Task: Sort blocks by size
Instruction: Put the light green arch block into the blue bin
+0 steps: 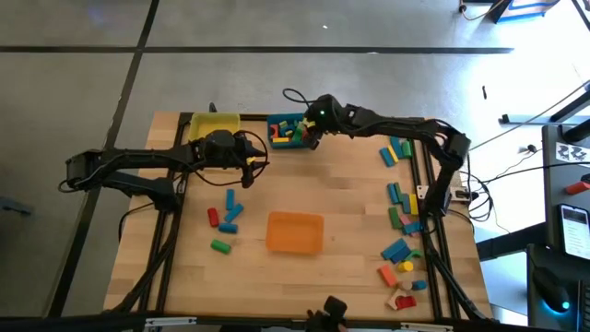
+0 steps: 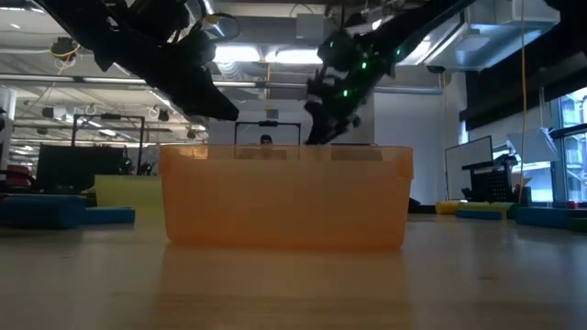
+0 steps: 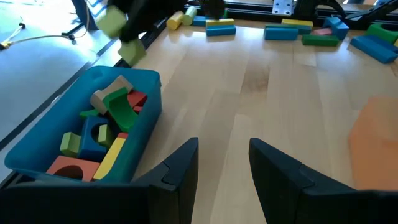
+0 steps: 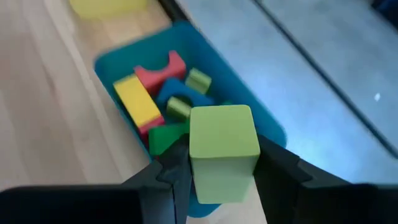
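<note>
The right gripper (image 4: 217, 171) was clamped on a light green cube (image 4: 224, 152), its two fingers (image 4: 177, 168) pressing opposite faces so the block sat square between them. It hung over the teal bin (image 1: 288, 131) at the far edge of the table (image 1: 350, 184), presumably so that a release would drop the cube among the blocks already there. That bin held a yellow slab (image 4: 137, 99), a red arch (image 4: 160, 67), a blue piece (image 4: 171, 88) and some small green ones, which suggests it was the bin chosen for this size.

The left gripper (image 3: 222, 163) held nothing, its fingers apart over bare wood just beside the teal bin, near the yellow bin (image 1: 214, 124). It looked to be waiting while the other arm made its delivery.

The orange bin (image 1: 295, 231) stood near the middle of the table, toward the front. A few loose blocks (image 1: 226, 218) lay to its left, and many more (image 1: 402, 198) were strung along the right edge. Judging by these, much of the sorting remained.

The cube sat close to the bin's outer wall in the wrist view, so a drop might clip the rim.
</note>
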{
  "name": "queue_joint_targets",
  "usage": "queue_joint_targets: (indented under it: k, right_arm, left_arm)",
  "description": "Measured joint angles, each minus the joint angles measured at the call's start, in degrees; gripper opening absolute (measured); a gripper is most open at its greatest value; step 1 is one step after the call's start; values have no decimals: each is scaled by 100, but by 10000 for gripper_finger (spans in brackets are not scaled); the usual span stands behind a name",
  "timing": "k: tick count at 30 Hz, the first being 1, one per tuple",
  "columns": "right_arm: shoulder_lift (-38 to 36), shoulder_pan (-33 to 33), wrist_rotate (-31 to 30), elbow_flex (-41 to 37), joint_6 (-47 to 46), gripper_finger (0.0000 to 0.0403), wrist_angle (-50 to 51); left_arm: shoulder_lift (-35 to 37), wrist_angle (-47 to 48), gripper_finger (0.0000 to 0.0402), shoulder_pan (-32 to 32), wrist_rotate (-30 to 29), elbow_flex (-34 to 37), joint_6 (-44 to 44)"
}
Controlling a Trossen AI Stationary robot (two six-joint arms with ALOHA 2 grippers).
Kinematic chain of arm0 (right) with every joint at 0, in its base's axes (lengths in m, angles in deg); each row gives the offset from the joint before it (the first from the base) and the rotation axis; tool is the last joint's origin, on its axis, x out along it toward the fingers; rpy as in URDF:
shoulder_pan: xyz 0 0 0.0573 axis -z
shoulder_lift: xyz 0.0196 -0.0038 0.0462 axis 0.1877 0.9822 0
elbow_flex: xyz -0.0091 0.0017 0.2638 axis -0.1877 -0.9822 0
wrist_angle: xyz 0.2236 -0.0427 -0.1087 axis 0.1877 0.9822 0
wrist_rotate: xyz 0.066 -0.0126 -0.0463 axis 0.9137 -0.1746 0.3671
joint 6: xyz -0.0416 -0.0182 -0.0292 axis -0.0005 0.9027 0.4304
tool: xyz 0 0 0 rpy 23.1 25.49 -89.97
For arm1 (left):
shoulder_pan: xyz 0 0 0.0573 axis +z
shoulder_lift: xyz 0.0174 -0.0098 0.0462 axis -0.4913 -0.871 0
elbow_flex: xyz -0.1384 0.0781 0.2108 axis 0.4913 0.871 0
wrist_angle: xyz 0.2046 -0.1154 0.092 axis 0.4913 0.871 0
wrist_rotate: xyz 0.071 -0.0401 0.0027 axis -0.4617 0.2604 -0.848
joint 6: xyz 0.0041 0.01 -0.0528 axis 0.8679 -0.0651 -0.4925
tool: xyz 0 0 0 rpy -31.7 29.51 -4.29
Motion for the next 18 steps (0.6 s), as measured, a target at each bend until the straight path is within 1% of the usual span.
queue_joint_targets:
  k: [5,10,13,18]
  right_arm:
    - [340,124,35,0,-98,138,-12]
    - [451,129,177,0,-168,142,-45]
    - [452,120,278,-2,-300,159,-53]
    - [452,126,215,0,-546,208,-96]
  left_arm:
    - [0,-4,127,0,-1,0,1]
    - [0,-6,127,0,-2,0,17]
    - [-1,-6,127,0,-2,0,4]
    - [0,-6,127,0,-2,0,2]
